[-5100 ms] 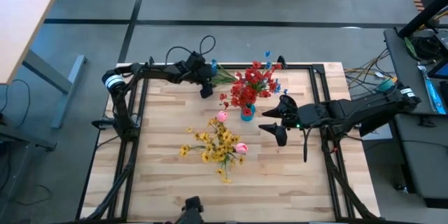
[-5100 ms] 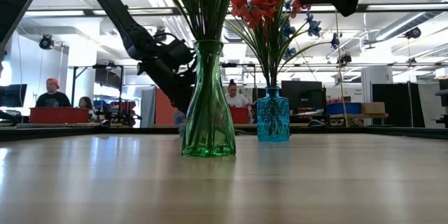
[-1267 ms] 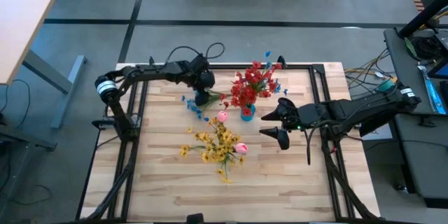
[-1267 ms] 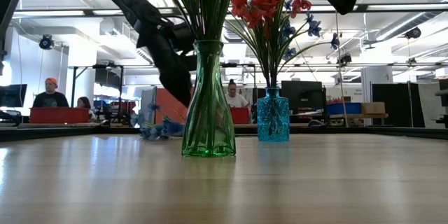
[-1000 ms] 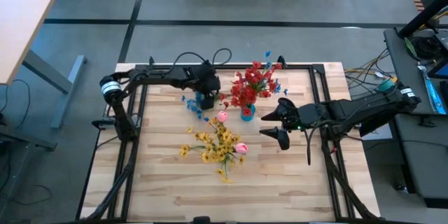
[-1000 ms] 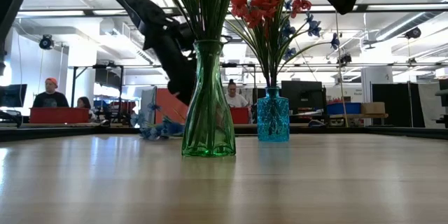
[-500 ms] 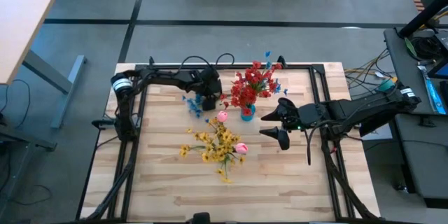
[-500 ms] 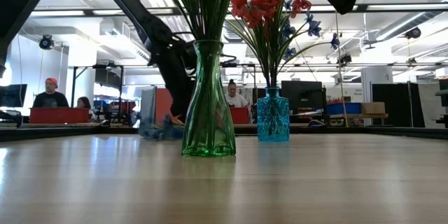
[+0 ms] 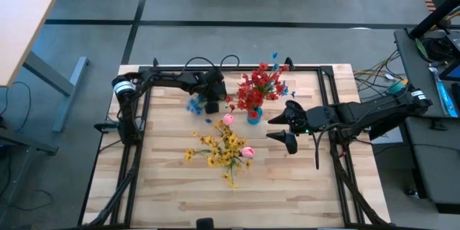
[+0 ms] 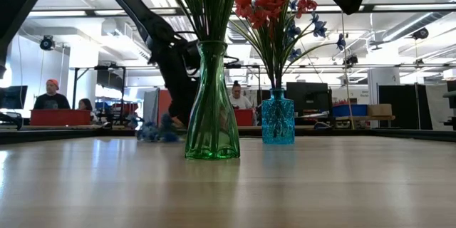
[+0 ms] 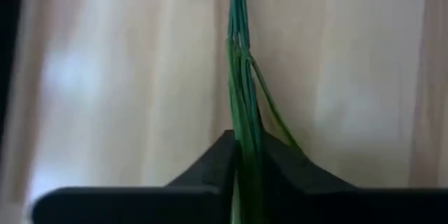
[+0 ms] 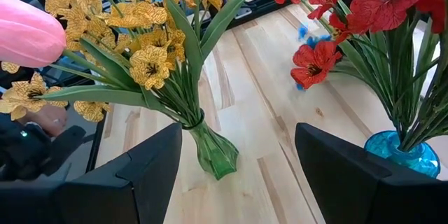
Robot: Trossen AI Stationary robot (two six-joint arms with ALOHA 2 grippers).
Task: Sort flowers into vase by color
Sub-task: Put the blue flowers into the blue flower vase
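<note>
A blue flower sprig lies on the table at the far left, its blooms resting on the wood. My left gripper stands low over its stems, shut on them. A blue vase holds red flowers and a few blue ones. Nearer, a green vase holds yellow flowers and pink buds. My right gripper hovers open, right of both vases, above the table. My left gripper pinches the sprig's bundle of thin green stems between its two fingers. It comes from above, pointing down, fingers across the stems. The stems run on along the wood beyond the fingers, and the blooms lie on the table toward its left edge.
A small blue bloom of the sprig lies on the wood between the left gripper and the yellow flowers. The two vases stand close together mid-table. Bare wood stretches along the near side. People sit in the room far behind the table.
My left gripper has gone down to the table at the blue sprig, just left of the red flowers. The right arm has kept still.
</note>
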